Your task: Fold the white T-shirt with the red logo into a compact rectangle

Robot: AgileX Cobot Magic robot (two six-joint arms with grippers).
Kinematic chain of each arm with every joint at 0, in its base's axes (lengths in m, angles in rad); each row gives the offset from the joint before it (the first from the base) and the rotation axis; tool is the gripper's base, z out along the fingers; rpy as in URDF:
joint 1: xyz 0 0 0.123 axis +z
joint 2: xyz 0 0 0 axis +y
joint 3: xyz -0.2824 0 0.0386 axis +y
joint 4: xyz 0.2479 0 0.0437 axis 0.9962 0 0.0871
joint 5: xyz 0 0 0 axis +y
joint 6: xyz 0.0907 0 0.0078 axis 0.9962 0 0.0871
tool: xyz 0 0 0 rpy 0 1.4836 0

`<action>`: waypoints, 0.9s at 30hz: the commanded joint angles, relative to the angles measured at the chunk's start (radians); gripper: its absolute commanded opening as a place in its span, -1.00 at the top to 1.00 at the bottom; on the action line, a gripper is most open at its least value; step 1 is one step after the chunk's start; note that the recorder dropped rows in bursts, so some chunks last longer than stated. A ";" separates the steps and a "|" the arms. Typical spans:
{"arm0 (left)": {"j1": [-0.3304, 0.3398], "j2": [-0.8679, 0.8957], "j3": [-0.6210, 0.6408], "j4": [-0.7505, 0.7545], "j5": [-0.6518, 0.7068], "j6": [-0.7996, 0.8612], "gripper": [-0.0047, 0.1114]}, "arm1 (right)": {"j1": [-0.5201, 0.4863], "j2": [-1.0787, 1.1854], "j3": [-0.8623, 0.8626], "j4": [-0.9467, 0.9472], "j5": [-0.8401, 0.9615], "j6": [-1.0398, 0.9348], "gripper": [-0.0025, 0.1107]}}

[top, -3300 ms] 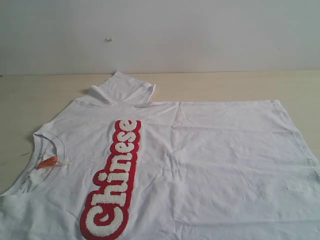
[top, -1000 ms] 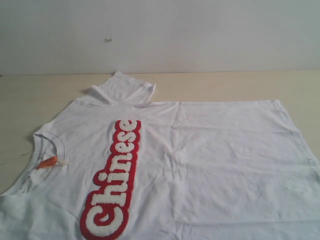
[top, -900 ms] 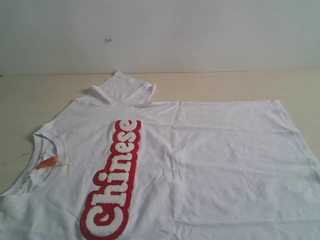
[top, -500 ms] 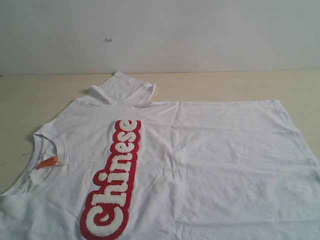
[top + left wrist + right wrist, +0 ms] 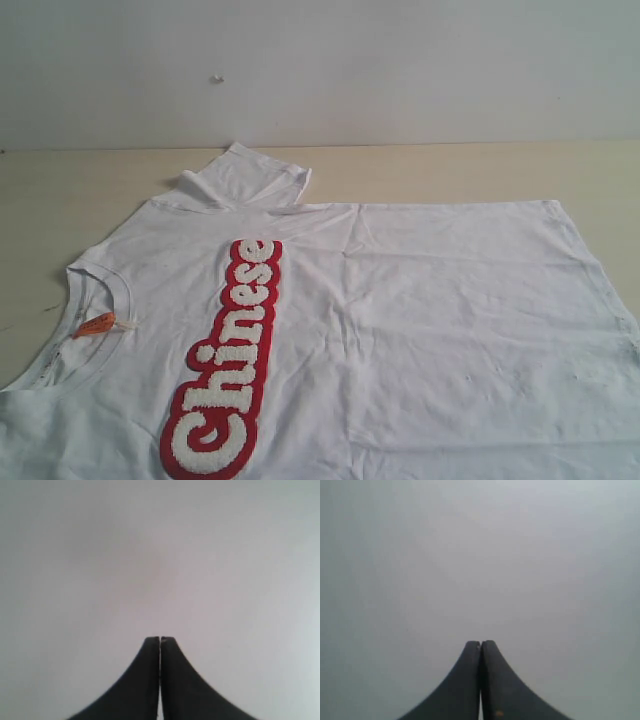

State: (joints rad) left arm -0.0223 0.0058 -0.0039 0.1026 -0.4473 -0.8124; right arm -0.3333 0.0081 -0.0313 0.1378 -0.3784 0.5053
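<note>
1. At the tip of the left gripper [image 5: 160,639], the two dark fingers [image 5: 142,680] are pressed together with only a hairline seam between them. They hold nothing, and a plain pale surface fills the view behind them.
2. The right gripper [image 5: 480,642] is the same: its fingers [image 5: 500,685] meet tip to tip, empty, against a blank grey-white background.
3. From the wrist views alone I cannot tell where either gripper stands relative to the desk.
4. The white T-shirt [image 5: 430,320] lies spread front-up on the pale wooden desk [image 5: 450,170] and covers most of it. Its ribbed collar [image 5: 100,285] points toward the left edge and its hem toward the right edge. Its near part runs out of the picture.
5. The red logo [image 5: 225,360] runs across the chest from the near edge toward the far edge, nearer the left side.
6. A small orange tag [image 5: 95,324] sits inside the collar.
7. One sleeve [image 5: 250,180], slightly rumpled, reaches toward the far edge and stops just short of the wall [image 5: 400,70].
</note>
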 commanded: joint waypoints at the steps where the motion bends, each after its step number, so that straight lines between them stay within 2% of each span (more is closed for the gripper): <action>1: 0.001 0.002 -0.059 0.148 -0.056 -0.066 0.92 | -0.004 0.041 -0.088 -0.165 -0.010 0.075 0.96; 7: 0.001 0.220 -0.244 0.642 0.032 -0.383 0.92 | -0.004 0.221 -0.238 -0.572 -0.005 0.285 0.96; 9: 0.001 0.338 -0.312 0.866 0.030 -0.526 0.92 | -0.004 0.315 -0.279 -0.742 -0.003 0.425 0.96; 11: 0.001 0.474 -0.405 1.158 -0.014 -0.671 0.92 | -0.004 0.424 -0.342 -0.959 -0.003 0.589 0.96; 14: 0.001 0.659 -0.575 1.585 -0.142 -0.949 0.92 | -0.004 0.597 -0.446 -1.377 -0.055 0.892 0.96; 16: 0.001 0.774 -0.658 1.642 -0.256 -1.025 0.92 | -0.004 0.717 -0.521 -1.607 -0.181 1.070 0.96; 19: 0.001 0.870 -0.713 1.642 -0.345 -1.020 0.92 | -0.004 0.824 -0.595 -1.746 -0.312 1.149 0.96; 23: 0.001 0.951 -0.732 1.642 -0.388 -0.957 0.92 | -0.004 0.928 -0.655 -1.814 -0.446 1.165 0.96; 27: 0.001 0.978 -0.732 1.642 -0.388 -0.906 0.92 | -0.004 0.976 -0.669 -1.814 -0.475 1.162 0.96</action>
State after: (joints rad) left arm -0.0223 0.9676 -0.7270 1.7485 -0.8257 -1.7545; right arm -0.3333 0.9570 -0.6862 -1.6616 -0.8177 1.6629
